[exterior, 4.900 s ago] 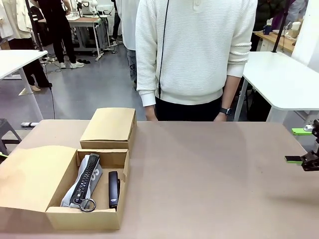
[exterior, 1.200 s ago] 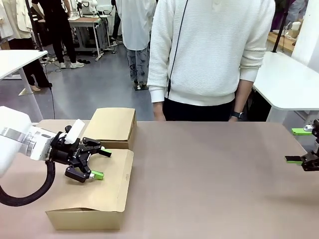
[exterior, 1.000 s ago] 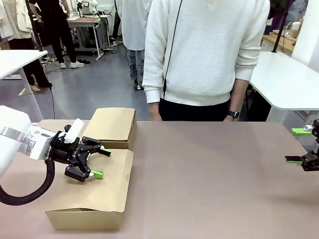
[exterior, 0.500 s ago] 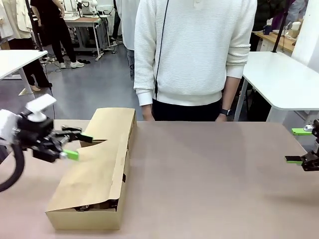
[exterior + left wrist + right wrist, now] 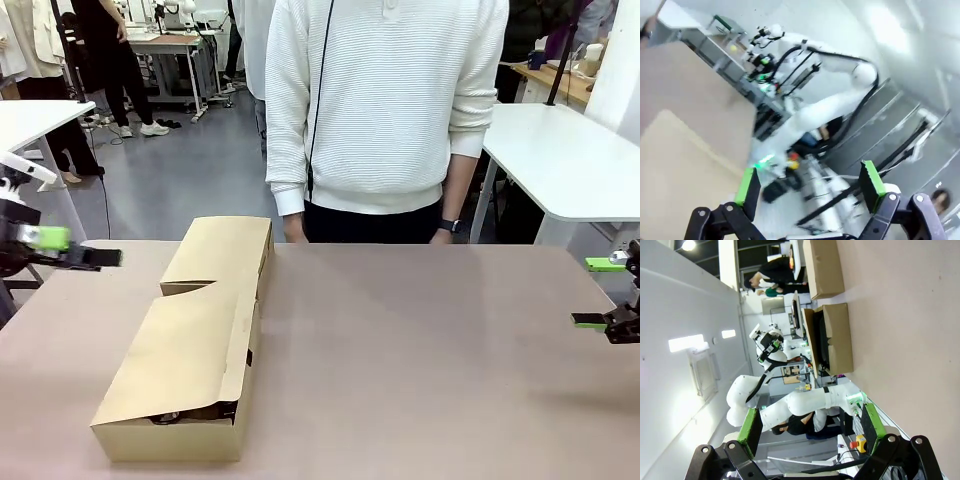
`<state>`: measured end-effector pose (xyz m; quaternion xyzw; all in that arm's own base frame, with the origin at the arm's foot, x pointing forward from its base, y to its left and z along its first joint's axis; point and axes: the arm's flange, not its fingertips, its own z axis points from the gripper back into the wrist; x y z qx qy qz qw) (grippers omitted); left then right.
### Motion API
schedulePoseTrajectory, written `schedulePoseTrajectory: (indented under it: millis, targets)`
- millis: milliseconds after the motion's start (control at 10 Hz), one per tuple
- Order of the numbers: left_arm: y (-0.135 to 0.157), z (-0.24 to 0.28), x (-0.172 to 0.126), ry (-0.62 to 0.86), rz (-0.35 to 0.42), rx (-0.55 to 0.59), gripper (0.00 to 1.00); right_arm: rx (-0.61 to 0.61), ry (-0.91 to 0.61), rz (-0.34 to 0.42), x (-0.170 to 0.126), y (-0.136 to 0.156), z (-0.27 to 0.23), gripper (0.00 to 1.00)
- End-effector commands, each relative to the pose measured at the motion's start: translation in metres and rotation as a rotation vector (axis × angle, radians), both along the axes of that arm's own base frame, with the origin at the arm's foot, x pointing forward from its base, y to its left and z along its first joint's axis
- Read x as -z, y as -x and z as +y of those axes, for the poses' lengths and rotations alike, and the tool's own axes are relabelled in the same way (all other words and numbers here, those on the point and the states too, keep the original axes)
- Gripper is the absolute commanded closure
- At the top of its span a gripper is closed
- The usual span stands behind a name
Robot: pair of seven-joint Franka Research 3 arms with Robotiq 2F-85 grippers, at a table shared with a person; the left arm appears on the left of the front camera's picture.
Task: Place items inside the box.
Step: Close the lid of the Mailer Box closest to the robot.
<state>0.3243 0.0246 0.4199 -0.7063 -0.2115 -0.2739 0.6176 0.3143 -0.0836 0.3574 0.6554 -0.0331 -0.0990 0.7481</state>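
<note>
Grey floor (image 5: pixel 190 180) stretches behind the brown bench (image 5: pixel 420 350); white tables (image 5: pixel 570 165) stand on either side, with a cluttered workbench (image 5: pixel 175 45) further back.

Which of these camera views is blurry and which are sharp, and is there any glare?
Left wrist view: heavily motion-blurred, the tan box and background smeared, though the left pincer itself reads clearly, jaws apart. Front view: sharp and evenly lit, soft shadow beside the box. Right wrist view: sharp, rolled sideways, wide-angle stretched, with bright ceiling lights glaring at picture left; right pincer open.
</note>
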Motion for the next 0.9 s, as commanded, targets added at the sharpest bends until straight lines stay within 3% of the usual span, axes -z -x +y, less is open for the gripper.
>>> schedulePoseTrajectory:
  millis: [0,200,400,500,800]
  targets:
    - [0.033,-0.006,0.008,-0.029,0.192,-0.029,0.0,0.006,0.003,0.018,-0.004,0.0,0.0,0.0]
    - [0.021,-0.005,0.029,-0.111,0.31,-0.052,0.0,0.006,0.003,0.018,-0.004,0.0,0.0,0.0]
    - [0.013,-0.009,0.055,-0.217,0.256,-0.058,0.0,0.006,0.003,0.018,-0.004,0.0,0.0,0.0]
    - [-0.008,0.018,0.03,-0.107,0.29,-0.065,0.0,0.006,0.003,0.018,-0.004,0.0,0.0,0.0]
    - [-0.008,0.018,0.03,-0.107,0.29,-0.065,0.0,0.006,0.003,0.018,-0.004,0.0,0.0,0.0]
